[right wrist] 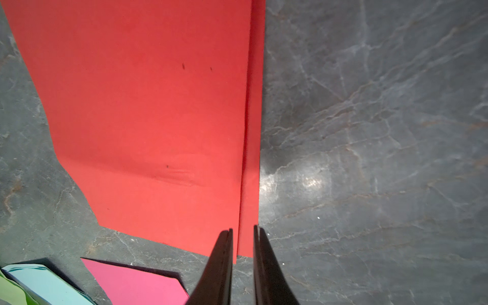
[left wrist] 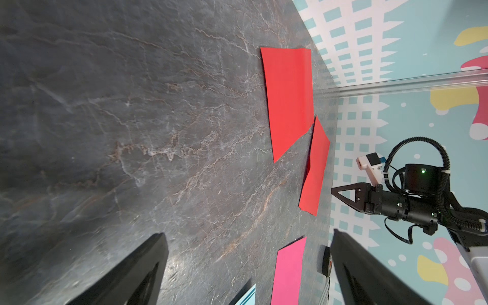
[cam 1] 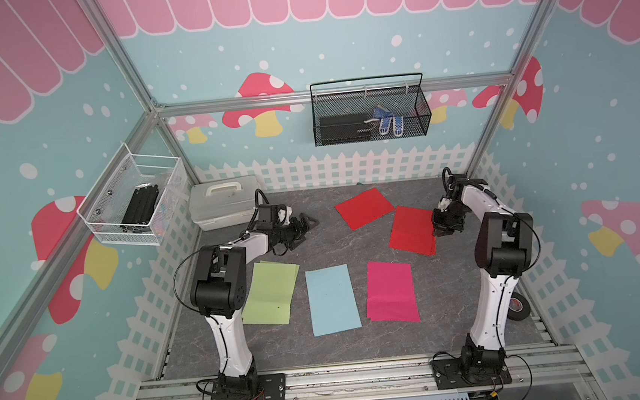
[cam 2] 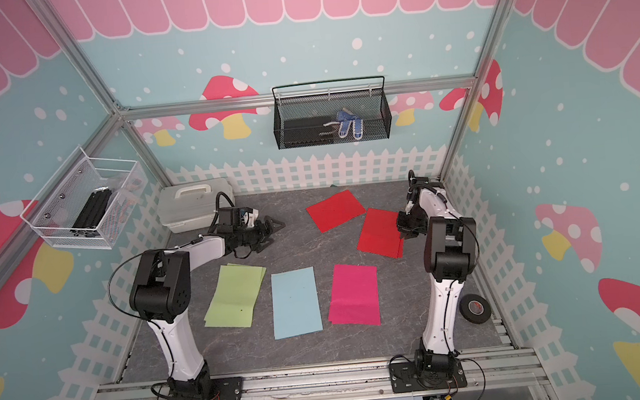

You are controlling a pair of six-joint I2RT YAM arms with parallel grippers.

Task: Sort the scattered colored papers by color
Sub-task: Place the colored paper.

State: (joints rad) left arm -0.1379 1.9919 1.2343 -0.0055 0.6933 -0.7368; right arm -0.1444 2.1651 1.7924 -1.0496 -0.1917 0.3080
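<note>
Colored papers lie flat on the grey table. In both top views a single red sheet (cam 1: 364, 208) (cam 2: 335, 210) sits at the back, and two overlapping red sheets (cam 1: 410, 231) (cam 2: 379, 233) lie to its right. Along the front are the green sheets (cam 1: 273, 292), a blue sheet (cam 1: 332, 299) and a pink sheet (cam 1: 391, 292). My right gripper (cam 1: 444, 232) (right wrist: 243, 228) hovers over the right edge of the red pair (right wrist: 148, 118), jaws a narrow gap apart and holding nothing. My left gripper (cam 1: 307, 231) (left wrist: 248, 235) stands wide open over bare table at the back left.
A white lidded box (cam 1: 221, 203) stands in the back left corner behind the left arm. A black tape roll (cam 1: 518, 306) (left wrist: 326, 260) lies by the right wall. Wire baskets hang on the back wall (cam 1: 370, 111) and left wall (cam 1: 135, 200).
</note>
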